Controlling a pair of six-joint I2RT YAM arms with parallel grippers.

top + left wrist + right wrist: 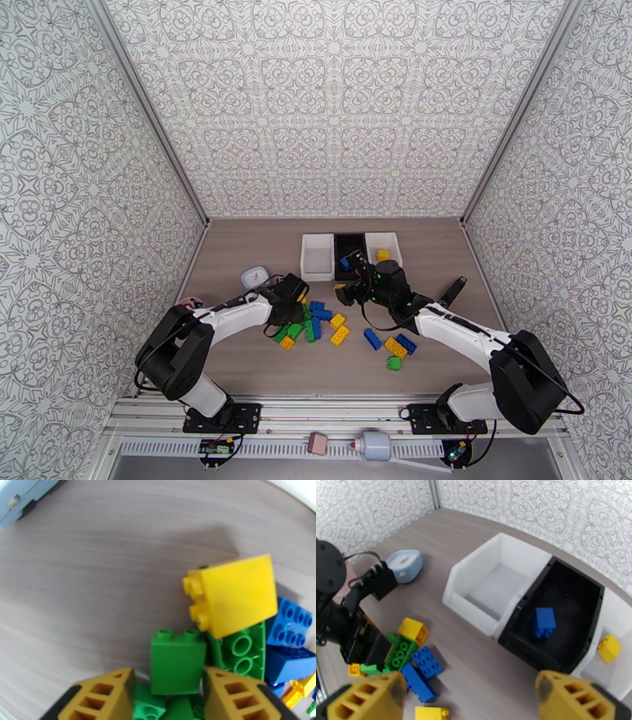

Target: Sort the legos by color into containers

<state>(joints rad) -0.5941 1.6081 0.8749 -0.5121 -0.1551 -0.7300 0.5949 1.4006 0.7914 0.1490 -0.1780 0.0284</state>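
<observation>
1. Top view: three containers sit in a row at upper centre of the desk (pixel 237 347): left white bin (pixel 316 271), black bin (pixel 351 243), right white bin (pixel 393 241), sides touching.
2. The black bin holds one blue brick (pixel 345 264). The right white bin holds one yellow brick (pixel 382 255).
3. Loose legos: a main heap (pixel 314 324) of mixed green, blue and yellow lies at frame centre. A smaller scatter (pixel 395 347) of blue, yellow and green lies to its lower right, apart from the heap.
4. The left gripper (pixel 296 302) is low over the heap's upper left edge.
5. Left wrist view: its fingers (pixel 104 695) are parted around a green brick (pixel 177 661). The finger at frame right is close against the brick's edge. A sliver of gap shows at the finger at frame left, so the brick is not clamped.
6. Behind it, a tipped yellow brick (pixel 237 594) lies studs toward frame left, leaning on an upturned green brick (pixel 241 649). Blue bricks (pixel 290 624) lie at the right edge.
7. The right gripper (pixel 351 289) hangs just below the black bin in the top view. Right wrist view: its fingers (pixel 367 697) are spread wide at the lower corners, holding nothing.
8. A round white-blue object (pixel 254 277) sits left of the bins, near the left gripper.
</observation>
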